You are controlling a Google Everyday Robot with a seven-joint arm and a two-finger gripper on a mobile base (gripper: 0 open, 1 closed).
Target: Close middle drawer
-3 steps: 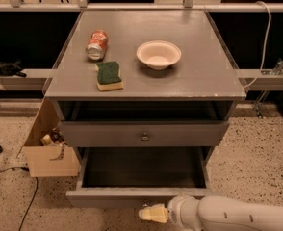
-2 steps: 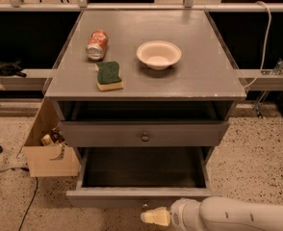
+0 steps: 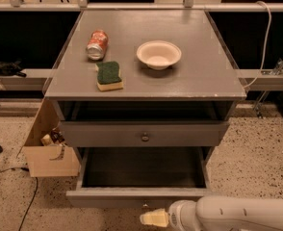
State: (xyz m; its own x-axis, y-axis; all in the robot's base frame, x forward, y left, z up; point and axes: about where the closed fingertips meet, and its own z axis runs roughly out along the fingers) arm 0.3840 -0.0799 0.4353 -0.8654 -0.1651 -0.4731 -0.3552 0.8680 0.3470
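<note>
The middle drawer (image 3: pixel 140 196) is seen pulled far out at the bottom centre of the frame, w/ its front panel nearest the camera and its tray open to view. Above it sits a shut drawer front w/ a round knob (image 3: pixel 145 137), and above that an empty slot under the cabinet top (image 3: pixel 199 76).

The gripper (image 3: pixel 154 218) is found at the bottom edge, just right of centre, carried on a white arm (image 3: pixel 237 215) entering from the lower right. It sits just in front of the drawer's front panel, near the mid-point; contact can't be confirmed. Whether the jaws are spread or pressed together can't be told, as only a pale tip is shown.

Step in hand, as judged: approach/alignment before the push; the drawer isn't closed at all yet. Next move is judged to call for the tip to be set flat against the front panel near centre, then driven straight towards the top of the frame, i.e. into the cabinet. An off-centre push could skew the tray on its runners.

Orientation: the drawer's front panel faces the bottom of the frame. The panel's long axis runs left-right, cabinet-wide; the slide axis runs bottom to top.

On the top, a red can (image 3: pixel 96 44), green sponge (image 3: pixel 109 75) and white bowl (image 3: pixel 159 54) are left. A cardboard box (image 3: pixel 47 150) stands at the left.
</note>
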